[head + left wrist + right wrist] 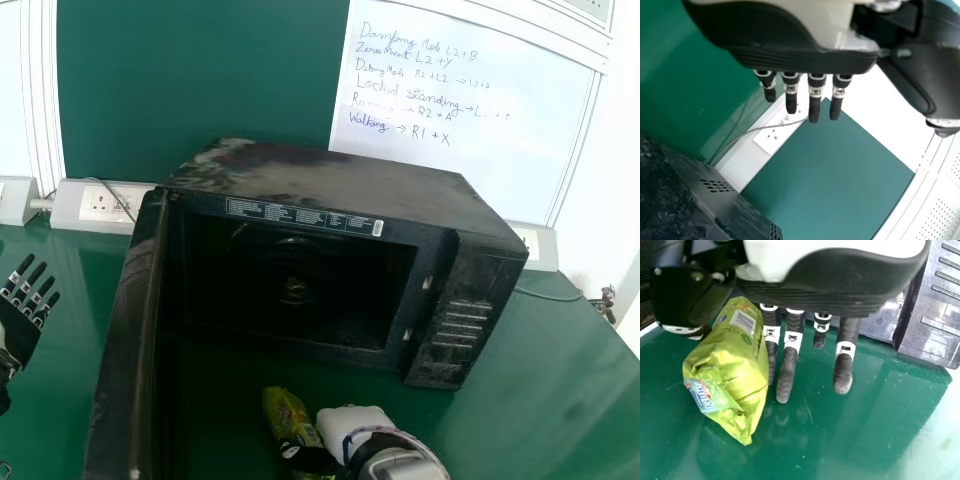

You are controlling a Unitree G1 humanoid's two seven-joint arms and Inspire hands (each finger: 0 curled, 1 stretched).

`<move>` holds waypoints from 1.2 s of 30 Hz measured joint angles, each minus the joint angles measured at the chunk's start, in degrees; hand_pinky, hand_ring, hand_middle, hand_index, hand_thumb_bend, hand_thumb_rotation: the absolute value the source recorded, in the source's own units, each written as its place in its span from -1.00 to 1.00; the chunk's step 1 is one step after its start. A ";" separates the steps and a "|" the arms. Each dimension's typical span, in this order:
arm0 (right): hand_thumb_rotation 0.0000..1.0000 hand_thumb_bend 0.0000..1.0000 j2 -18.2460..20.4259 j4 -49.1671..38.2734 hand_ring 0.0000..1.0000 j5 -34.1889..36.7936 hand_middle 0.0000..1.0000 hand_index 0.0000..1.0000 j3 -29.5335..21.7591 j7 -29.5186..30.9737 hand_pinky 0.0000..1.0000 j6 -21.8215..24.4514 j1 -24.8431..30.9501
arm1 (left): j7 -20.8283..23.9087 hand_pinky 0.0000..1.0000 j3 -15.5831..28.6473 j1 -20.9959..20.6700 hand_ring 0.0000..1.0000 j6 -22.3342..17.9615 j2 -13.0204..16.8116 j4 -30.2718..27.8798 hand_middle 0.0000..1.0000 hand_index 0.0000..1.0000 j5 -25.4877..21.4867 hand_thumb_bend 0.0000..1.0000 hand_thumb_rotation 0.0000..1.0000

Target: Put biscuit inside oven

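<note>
Biscuit packet (285,412): yellow-green, out of the oven, in front of its opening. Pinched between thumb and nearest fingers of the right robot hand (352,422), other fingers fairly straight. Packet tilted, one end up by the palm in the right wrist view. Can't tell if it touches the desk (520,350).

Oven (330,182): black, sitting on the desk, dusty top. Door (122,350) swung open on the left, edge toward the robot. Slotted panel (460,330) on the right side of the front.

Left robot hand (18,325): open, fingers extended, left of the door, well apart from the packet.

Behind: green board (200,80), white sheet (450,110) with handwriting, socket strip (105,205) left of the oven, cable (550,296) off to the right.
</note>
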 measured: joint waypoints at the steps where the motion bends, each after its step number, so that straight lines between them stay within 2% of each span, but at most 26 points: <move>1: -1.00 0.13 -0.06 -0.24 -0.52 0.25 -0.06 0.35 -0.23 -0.29 -0.67 -0.09 0.25 | 0.04 1.00 -0.01 0.00 0.91 0.00 -0.02 -0.02 0.84 0.84 -0.01 -0.04 -0.51; 4: -1.00 0.13 -0.27 -1.18 -0.58 1.24 -0.06 0.38 -0.99 -1.05 -0.72 -0.32 1.12 | 0.18 1.00 -0.01 0.00 0.91 0.00 -0.05 -0.01 0.84 0.84 0.00 -0.03 -0.50; 9: -1.00 0.13 -0.58 -2.13 -0.21 3.59 -0.04 0.28 -2.78 -2.61 -0.30 -0.36 1.77 | 0.63 1.00 -0.03 -0.01 0.91 0.00 -0.11 -0.05 0.83 0.83 -0.03 -0.05 -0.51; 19: -1.00 0.13 -1.17 -4.43 -0.23 6.78 -0.04 0.30 -5.15 -6.30 -0.24 -0.94 2.25 | 0.73 1.00 -0.06 -0.01 0.92 0.00 -0.37 -0.44 0.84 0.83 -0.05 -0.11 -0.49; 20: -1.00 0.13 -1.09 -4.54 -0.22 7.16 -0.04 0.27 -5.47 -6.52 -0.23 -0.93 2.25 | 0.73 1.00 -0.06 -0.01 0.92 0.00 -0.37 -0.45 0.84 0.83 -0.05 -0.11 -0.49; 21: -1.00 0.09 -1.02 -4.62 -0.20 7.35 -0.10 0.18 -5.64 -6.68 -0.22 -0.92 2.25 | 0.73 1.00 -0.06 -0.01 0.93 0.00 -0.38 -0.45 0.84 0.83 -0.04 -0.11 -0.49; 22: -1.00 0.07 -1.00 -4.71 -0.20 7.39 -0.07 0.06 -5.77 -6.76 -0.23 -0.93 2.25 | 0.73 1.00 -0.06 -0.01 0.94 0.00 -0.37 -0.45 0.85 0.83 -0.04 -0.11 -0.49; 25: -1.00 0.06 -0.94 -5.14 -0.19 7.37 -0.04 -0.01 -5.97 -7.03 -0.21 -0.93 2.25 | 0.73 1.00 -0.06 -0.01 0.96 0.00 -0.37 -0.45 0.87 0.86 -0.04 -0.12 -0.48; 29: -1.00 0.04 -0.86 -5.54 -0.05 7.40 -0.13 0.07 -6.30 -7.03 -0.06 -0.93 2.13 | 0.74 1.00 -0.06 -0.01 0.99 0.01 -0.37 -0.44 0.90 0.87 -0.05 -0.14 -0.47; 31: -1.00 0.05 -0.85 -5.54 -0.11 7.39 -0.09 0.03 -6.54 -7.02 -0.12 -0.92 1.87 | 0.90 1.00 -0.06 -0.01 0.99 0.02 -0.37 -0.46 0.90 0.86 -0.05 -0.15 -0.48; 33: -1.00 0.04 -0.84 -5.54 -0.13 7.38 -0.15 0.07 -6.77 -7.02 -0.15 -0.92 1.53 | 1.07 1.00 -0.06 -0.01 1.00 0.02 -0.37 -0.53 0.90 0.86 -0.07 -0.15 -0.48; 36: -1.00 0.05 -0.81 -5.55 -0.01 7.39 -0.11 0.06 -7.34 -7.02 -0.03 -0.88 1.24 | 1.17 1.00 -0.06 -0.01 1.00 0.02 -0.38 -0.58 0.92 0.87 -0.12 -0.14 -0.49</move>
